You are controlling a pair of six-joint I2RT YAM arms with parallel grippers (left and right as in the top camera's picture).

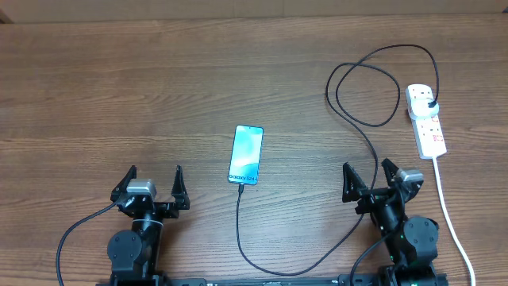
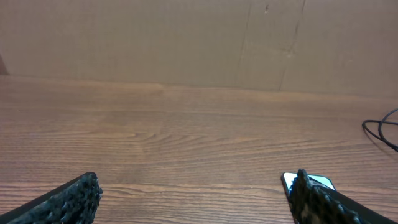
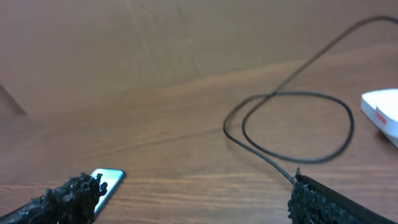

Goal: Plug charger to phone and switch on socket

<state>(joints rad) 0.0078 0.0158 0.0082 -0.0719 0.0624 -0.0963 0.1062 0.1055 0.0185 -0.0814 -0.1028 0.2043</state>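
The phone (image 1: 246,155) lies flat mid-table with its light blue screen up. The charger (image 1: 373,151), a thin black cable, runs from the phone's near edge, curves along the table's front, loops at the back right and ends in a black plug (image 1: 429,102) seated in the white socket (image 1: 426,121). My left gripper (image 1: 155,173) stands open left of the phone, holding nothing. My right gripper (image 1: 367,168) stands open between phone and socket, with the cable passing by its right finger. The left wrist view shows the gripper (image 2: 197,180) and the phone (image 2: 323,182); the right wrist view shows the gripper (image 3: 196,182), phone (image 3: 111,177), charger (image 3: 273,95) and socket (image 3: 382,112).
The socket's white cord (image 1: 449,208) runs down the table's right side past my right arm. A brown cardboard wall (image 2: 199,37) stands behind the wooden table (image 1: 119,87). The cable loop (image 1: 365,91) lies left of the socket.
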